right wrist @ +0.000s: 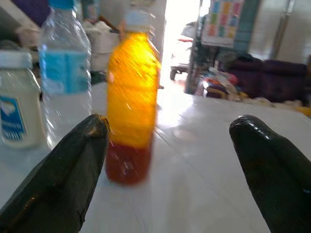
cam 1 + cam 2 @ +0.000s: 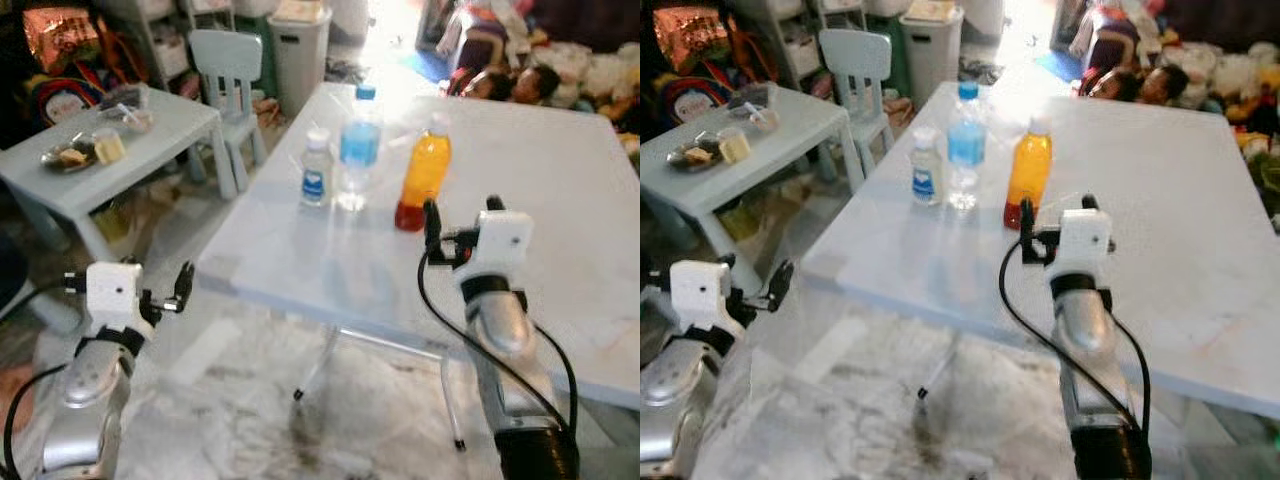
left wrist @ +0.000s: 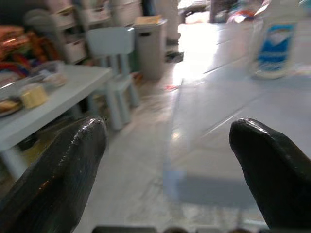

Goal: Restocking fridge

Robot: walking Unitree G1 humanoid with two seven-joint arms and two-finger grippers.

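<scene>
Right end effector (image 2: 460, 218) wide open, empty, over the white surface (image 2: 560, 200), orange bottle (image 2: 423, 170) just beyond at 11 o'clock, apart from the fingers. Left end effector (image 2: 128, 283) wide open, empty, off the surface's near-left corner above the marble floor (image 2: 250, 400). Water bottle (image 2: 358, 145) and small white bottle (image 2: 316, 167) stand beside the orange one at its 9 o'clock. Low side table (image 2: 120, 150) with dishes, child chair (image 2: 228, 75) and bin (image 2: 298, 45) at 10–12 o'clock.
</scene>
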